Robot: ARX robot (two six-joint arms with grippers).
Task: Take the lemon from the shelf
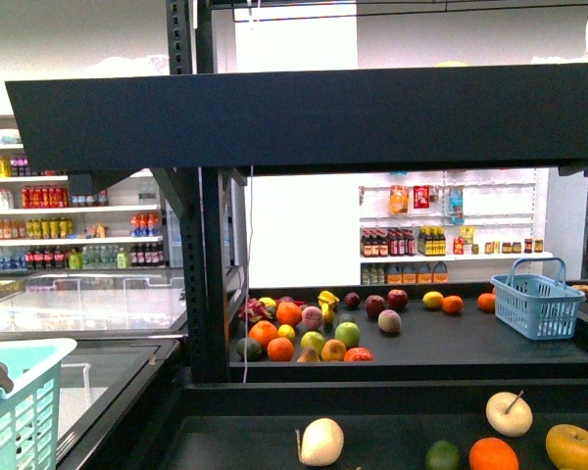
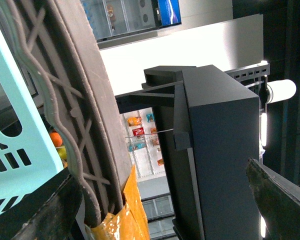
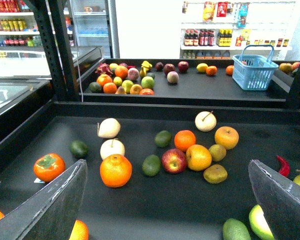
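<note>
A: Which step is this?

B: The approach, I'd judge. Nothing is picked yet. The right gripper (image 3: 166, 170) hangs over the near tier of the shelf (image 1: 441, 343), its fingers (image 3: 45, 210) spread wide and bare, touching no fruit.

A: And the lemon?

B: My best guess is the small yellow fruit (image 1: 432, 300) on the far tier, though it is too small to be sure. It lies at about two o'clock of the fruit heap (image 1: 304, 328). An orange (image 1: 453, 304) is just beside it at three o'clock, and the blue basket (image 1: 537, 305) is farther the same way.

A: Nothing closer?

B: The near tier has a yellow apple (image 3: 226, 137) and two dull yellow-green fruits (image 3: 215, 173), but none reads clearly as a lemon.

A: So the next move?

B: A long reach over the near fruit, at about one o'clock from the gripper. It should come down with the fingers either side of the lemon and clear of the orange, because a nudge could roll it.

A: The left one?

B: The left gripper (image 2: 155, 210) has its jaws apart too. The grey handle (image 2: 80, 110) of a teal basket (image 2: 15, 150) rests against one finger; it is not pinched.
</note>
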